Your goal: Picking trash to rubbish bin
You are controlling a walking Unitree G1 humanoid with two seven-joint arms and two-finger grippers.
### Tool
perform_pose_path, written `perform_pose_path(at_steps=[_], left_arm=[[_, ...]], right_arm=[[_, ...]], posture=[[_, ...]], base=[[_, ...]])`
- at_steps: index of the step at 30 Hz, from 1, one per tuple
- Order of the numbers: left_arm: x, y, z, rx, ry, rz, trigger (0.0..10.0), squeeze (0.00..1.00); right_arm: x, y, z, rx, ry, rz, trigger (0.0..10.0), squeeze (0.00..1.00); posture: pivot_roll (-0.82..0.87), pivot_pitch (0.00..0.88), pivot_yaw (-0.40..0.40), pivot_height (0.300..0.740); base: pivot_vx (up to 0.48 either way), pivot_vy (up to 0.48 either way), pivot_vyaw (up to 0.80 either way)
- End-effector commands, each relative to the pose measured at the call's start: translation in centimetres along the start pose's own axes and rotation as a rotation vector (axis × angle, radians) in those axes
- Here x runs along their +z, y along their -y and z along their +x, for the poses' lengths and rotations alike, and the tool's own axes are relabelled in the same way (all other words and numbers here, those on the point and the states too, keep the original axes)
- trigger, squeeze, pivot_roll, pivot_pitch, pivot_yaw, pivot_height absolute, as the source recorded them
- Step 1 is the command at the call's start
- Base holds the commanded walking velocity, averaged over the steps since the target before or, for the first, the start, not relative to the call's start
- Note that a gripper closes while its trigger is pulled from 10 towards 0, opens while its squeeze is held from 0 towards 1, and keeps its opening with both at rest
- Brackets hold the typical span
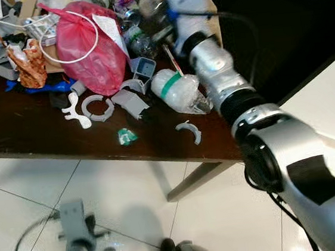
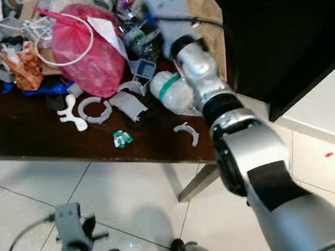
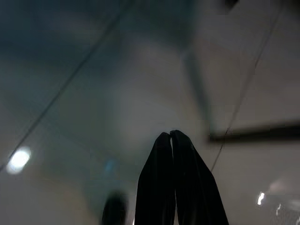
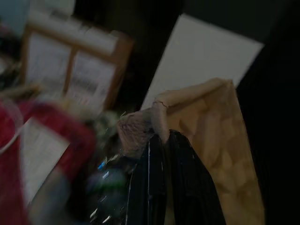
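Note:
Trash is piled on a dark wooden table (image 1: pixel 12 133): a red plastic bag (image 1: pixel 90 46), a white plastic bundle with a green band (image 1: pixel 178 88), a small green wrapper (image 1: pixel 127 136), grey plastic pieces (image 1: pixel 130 101) and crushed bottles (image 1: pixel 138 41). My right arm reaches over the table's far right end. There, in the blurred right wrist view, my right gripper (image 4: pixel 161 138) is shut on the curled top edge of a brown paper bag (image 4: pixel 215 126). My left arm (image 1: pixel 75 231) is moving, and the left gripper (image 3: pixel 169 136) is shut above the floor tiles.
An orange snack wrapper (image 1: pixel 29 65), a white cable loop (image 1: pixel 82 53) and papers crowd the table's back left. A curved grey piece (image 1: pixel 190 130) lies near the front edge. A slanted table leg (image 1: pixel 200 179) meets the white tiled floor. A white wall (image 1: pixel 327 103) stands at right.

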State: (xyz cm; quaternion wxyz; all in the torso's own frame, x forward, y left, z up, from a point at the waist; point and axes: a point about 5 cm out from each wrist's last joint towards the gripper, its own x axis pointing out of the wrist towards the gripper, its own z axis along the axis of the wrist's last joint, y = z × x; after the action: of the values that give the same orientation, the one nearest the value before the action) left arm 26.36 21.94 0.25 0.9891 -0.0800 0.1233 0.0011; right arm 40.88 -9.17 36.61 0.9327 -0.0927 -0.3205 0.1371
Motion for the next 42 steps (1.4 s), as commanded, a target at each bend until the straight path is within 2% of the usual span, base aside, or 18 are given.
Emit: perform_pose_path(at_steps=[1,3,8,9,11,13,15,17,18,22,29,32,34,36,38,41,42], left_arm=[[-0.5,-0.1,-0.5,-0.036,-0.011,-0.010,10.0,0.00],[0.4,0.9,0.0,-0.128,0.018,-0.016,10.0,0.00],[1.9,5.0,0.6,-0.441,0.062,-0.047,10.0,0.00],[1.9,5.0,0.6,-0.441,0.062,-0.047,10.0,0.00],[2.1,6.1,0.5,-0.524,0.061,-0.064,10.0,0.00],[2.2,6.7,0.5,-0.566,0.054,-0.081,10.0,0.00],[2.1,7.7,0.1,-0.662,0.019,-0.114,10.0,0.00],[1.7,8.8,-0.8,-0.780,-0.032,-0.109,10.0,0.00],[1.7,8.8,-0.8,-0.780,-0.032,-0.109,10.0,0.00],[1.9,10.4,-2.4,-0.957,-0.079,-0.103,10.0,0.00],[4.5,11.4,-3.2,-1.071,-0.012,-0.117,10.0,0.00],[7.3,12.0,-3.7,-1.120,0.074,-0.102,10.0,0.00],[10.1,12.7,-4.5,-1.170,0.163,-0.095,10.0,0.00],[10.7,12.9,-4.6,-1.183,0.183,-0.098,10.0,0.00],[12.5,13.4,-5.3,-1.230,0.246,-0.113,10.0,0.00],[12.9,13.5,-5.5,-1.239,0.257,-0.118,10.0,0.00],[13.6,13.6,-5.6,-1.246,0.289,-0.135,10.0,0.00]], right_arm=[[0.9,1.4,0.0,-0.041,0.056,0.021,0.0,0.00],[1.2,2.3,0.0,-0.062,0.070,0.006,0.0,0.00],[1.7,4.6,-0.5,-0.134,0.094,-0.013,0.0,0.00],[1.7,4.6,-0.5,-0.134,0.094,-0.013,0.0,0.00],[1.8,5.2,-0.6,-0.148,0.097,-0.021,0.0,0.00],[1.9,5.4,-0.6,-0.152,0.098,-0.030,0.0,0.00],[2.0,5.7,-0.7,-0.159,0.097,-0.041,0.0,0.00],[2.0,5.9,-0.7,-0.163,0.098,-0.053,0.0,0.00],[2.0,5.9,-0.7,-0.163,0.098,-0.053,0.0,0.00],[2.2,6.4,-0.8,-0.182,0.100,-0.082,0.0,0.00],[2.9,7.8,-1.0,-0.237,0.145,0.004,0.0,0.00],[3.6,8.8,-1.3,-0.238,0.200,0.075,0.0,0.00],[4.2,9.9,-1.6,-0.258,0.246,0.139,0.0,0.00],[4.3,10.2,-1.7,-0.266,0.256,0.154,0.0,0.00],[4.9,11.1,-2.0,-0.262,0.302,0.216,0.0,0.00],[5.0,11.3,-2.0,-0.259,0.315,0.232,0.0,0.00],[5.3,11.7,-2.1,-0.248,0.342,0.287,0.0,0.00]], posture=[[0.32,0.198,-0.163,0.740],[0.31,0.189,-0.157,0.740],[0.30,0.160,-0.142,0.740],[0.30,0.160,-0.142,0.740],[0.30,0.157,-0.137,0.740],[0.30,0.154,-0.133,0.740],[0.29,0.153,-0.130,0.740],[0.29,0.152,-0.125,0.740],[0.29,0.152,-0.125,0.740],[0.29,0.151,-0.125,0.740],[0.30,0.150,-0.128,0.740],[0.30,0.150,-0.128,0.740],[0.30,0.148,-0.126,0.740],[0.30,0.148,-0.126,0.740],[0.30,0.147,-0.125,0.740],[0.30,0.147,-0.123,0.740],[0.30,0.146,-0.124,0.740]], base=[[0.000,0.000,0.00],[0.000,0.000,0.00],[0.000,0.000,0.00],[0.000,0.000,0.00],[0.000,0.000,0.00],[0.000,0.000,0.00],[0.000,0.000,0.00],[0.000,0.000,0.00],[0.000,0.000,0.00],[0.000,0.000,0.00],[0.000,0.000,0.00],[0.000,0.000,0.00],[0.000,0.000,0.00],[0.000,0.000,0.00],[0.000,0.000,0.00],[0.000,0.000,0.00],[0.000,0.000,0.00]])
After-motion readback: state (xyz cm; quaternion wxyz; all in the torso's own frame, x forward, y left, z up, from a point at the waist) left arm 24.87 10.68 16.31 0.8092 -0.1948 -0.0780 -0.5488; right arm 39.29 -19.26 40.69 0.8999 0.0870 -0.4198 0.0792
